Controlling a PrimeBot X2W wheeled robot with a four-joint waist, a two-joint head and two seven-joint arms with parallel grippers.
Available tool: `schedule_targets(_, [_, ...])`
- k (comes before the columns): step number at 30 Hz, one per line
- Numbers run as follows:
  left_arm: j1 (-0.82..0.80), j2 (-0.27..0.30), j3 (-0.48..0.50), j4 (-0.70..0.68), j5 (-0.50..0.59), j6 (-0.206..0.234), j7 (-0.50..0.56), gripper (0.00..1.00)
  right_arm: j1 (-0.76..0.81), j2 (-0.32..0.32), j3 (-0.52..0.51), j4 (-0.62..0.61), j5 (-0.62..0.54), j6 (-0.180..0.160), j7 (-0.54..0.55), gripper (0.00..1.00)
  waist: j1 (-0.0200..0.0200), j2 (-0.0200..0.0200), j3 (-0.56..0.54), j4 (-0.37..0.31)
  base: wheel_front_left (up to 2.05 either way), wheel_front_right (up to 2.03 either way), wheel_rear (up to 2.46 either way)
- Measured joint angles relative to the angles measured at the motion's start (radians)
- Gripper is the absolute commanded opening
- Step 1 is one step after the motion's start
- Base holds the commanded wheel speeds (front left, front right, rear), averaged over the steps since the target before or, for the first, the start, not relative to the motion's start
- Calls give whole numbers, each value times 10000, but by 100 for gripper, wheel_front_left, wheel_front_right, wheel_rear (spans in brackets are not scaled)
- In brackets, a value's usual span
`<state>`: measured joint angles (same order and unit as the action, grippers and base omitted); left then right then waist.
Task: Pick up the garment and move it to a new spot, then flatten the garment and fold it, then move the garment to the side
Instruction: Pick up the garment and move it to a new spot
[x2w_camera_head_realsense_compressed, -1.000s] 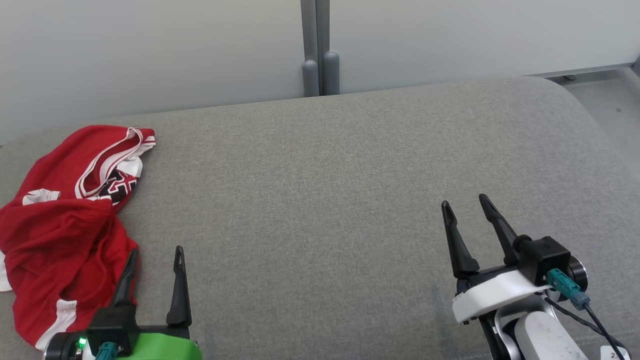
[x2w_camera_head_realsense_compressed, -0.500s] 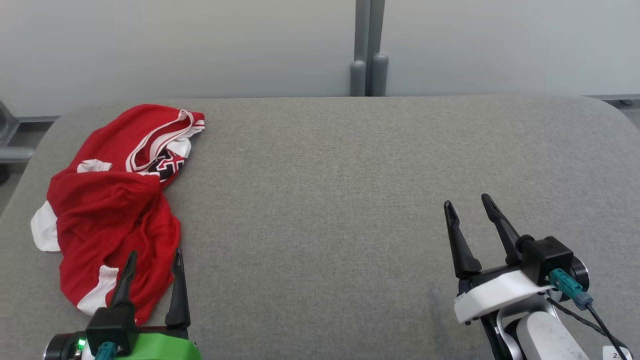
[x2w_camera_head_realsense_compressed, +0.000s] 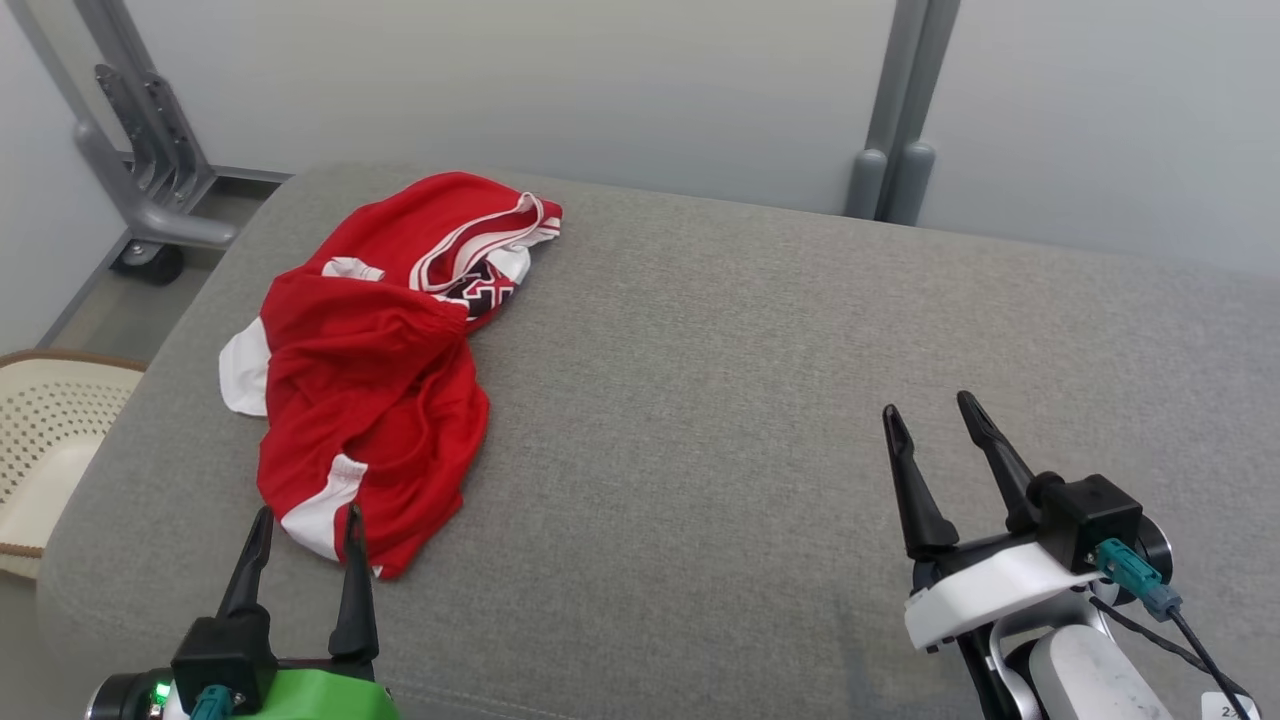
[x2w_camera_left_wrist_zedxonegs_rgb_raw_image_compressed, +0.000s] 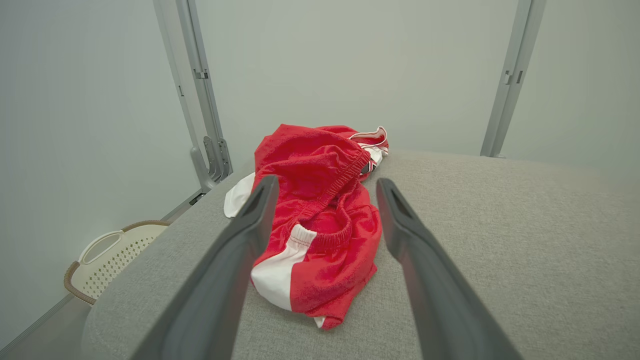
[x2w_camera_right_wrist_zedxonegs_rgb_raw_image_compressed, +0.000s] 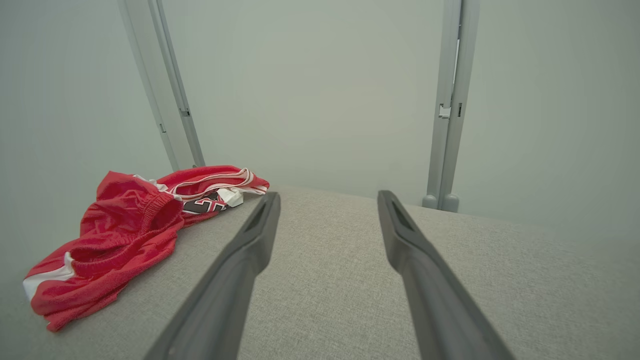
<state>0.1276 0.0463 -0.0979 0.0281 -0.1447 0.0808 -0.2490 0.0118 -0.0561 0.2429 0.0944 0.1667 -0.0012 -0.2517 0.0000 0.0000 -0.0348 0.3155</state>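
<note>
Though gripping nothing yet, aims left pincer (x2w_camera_head_realsense_compressed: 308, 512) at garment (x2w_camera_head_realsense_compressed: 370, 400), fingers apart, tips right at garment's near hem and either side of its white stripe in left wrist view. Likely staged that way for first pick: spread wide to take bunched cloth at closest edge. Keeps right pincer (x2w_camera_head_realsense_compressed: 927, 403) well apart from garment, off to its right, fingers likewise spread, nothing between them. Probably parked clear to leave bare tabletop (x2w_camera_head_realsense_compressed: 700, 420) right of garment free as new spot. Finds garment crumpled in red heap, elastic waistband folded over, white panels poking out on its left and near sides, striped trim at its far end. Rests on tabletop's grey fabric, not flattened, not folded, so judged at very start of task. Shows pale perforated basket (x2w_camera_head_realsense_compressed: 45, 430) left of garment, lower, off tabletop edge; grey posts (x2w_camera_head_realsense_compressed: 890, 150) behind and right of garment against wall. Writing: black patch (x2w_camera_head_realsense_compressed: 480, 295) with white-and-red characters beside striped trim at garment's far end, half buried in folds, can't read. White label (x2w_camera_head_realsense_compressed: 1228, 708) low on right arm, far right of garment, cut by frame edge, can't read either. No brand visible.
</note>
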Motion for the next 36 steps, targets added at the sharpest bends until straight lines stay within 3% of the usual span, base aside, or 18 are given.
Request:
schedule_targets(9, [48,6,453,79,-40,38,0,100,-1,86,278,119,0,25,0,100,0,0,-85,506,0,0,0])
schedule_targets(19, [-305,245,368,1154,-61,-81,79,100,-38,84,263,186,-6,29,0,100,0,0,89,31,0,0,0])
schedule_targets(36, [-3106,389,640,3540,-673,-359,2194,100,-740,-94,320,153,-460,272,0,100,0,0,943,-825,0,0,0])
